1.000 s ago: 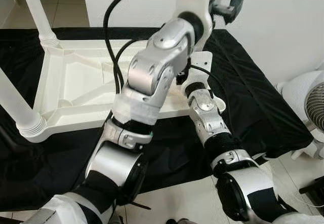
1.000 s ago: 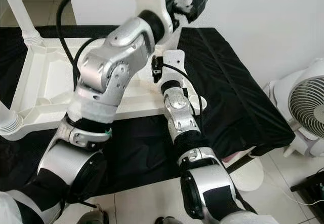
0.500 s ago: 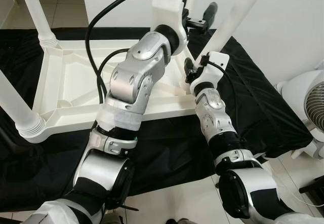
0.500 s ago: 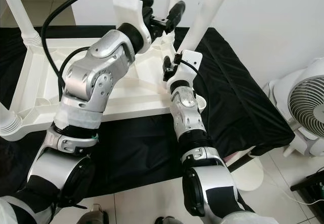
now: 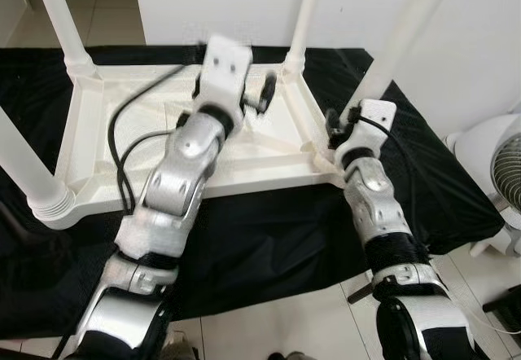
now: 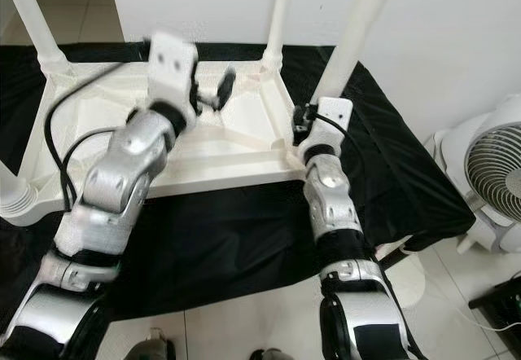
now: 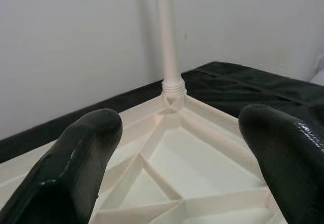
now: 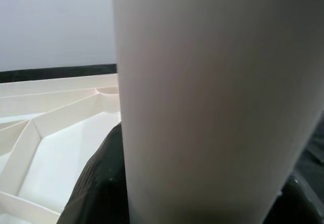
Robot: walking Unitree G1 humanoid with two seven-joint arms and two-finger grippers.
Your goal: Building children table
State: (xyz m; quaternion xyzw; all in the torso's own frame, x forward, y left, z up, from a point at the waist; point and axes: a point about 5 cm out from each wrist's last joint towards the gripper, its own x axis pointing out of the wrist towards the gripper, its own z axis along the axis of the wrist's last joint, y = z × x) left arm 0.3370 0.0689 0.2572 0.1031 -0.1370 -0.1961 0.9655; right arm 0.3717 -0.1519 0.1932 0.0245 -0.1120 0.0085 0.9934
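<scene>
Half a second ago our left arm was raised high before the camera; now it has dropped, and the left gripper [image 7: 177, 148] hovers with jaws released over the upturned white table [image 5: 122, 132] on the black-draped counter [image 5: 407, 173]. Our right gripper [image 5: 338, 128] remains at the near-right leg [image 5: 403, 38], jaws clenched around it. We see no readable writing.

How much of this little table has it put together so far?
The white plastic tabletop lies upside down on the black cloth with three white legs standing at its corners. The right tool grips the fourth, near right leg, probably seating it. The left tool hovers open above the underside. Turning it upright remains.
</scene>
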